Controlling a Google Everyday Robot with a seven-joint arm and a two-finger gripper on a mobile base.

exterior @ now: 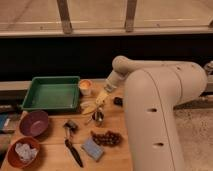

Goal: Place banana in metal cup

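The banana (88, 107) is a pale yellow curved fruit lying on the wooden table just right of the green tray. The metal cup (98, 117) is small, dark and shiny, and stands right below the banana, close to its lower right end. My gripper (101, 97) reaches down and left from the white arm, and its tip is at the banana's upper right end, just above the cup. I cannot tell whether it touches the banana.
A cream-yellow cup (85, 87) stands by the green tray (50, 93). A purple bowl (34, 123) and a red bowl (22, 150) sit at the left. Grapes (106, 137), a blue sponge (92, 148), a black tool (74, 151) and a black block (118, 101) lie nearby.
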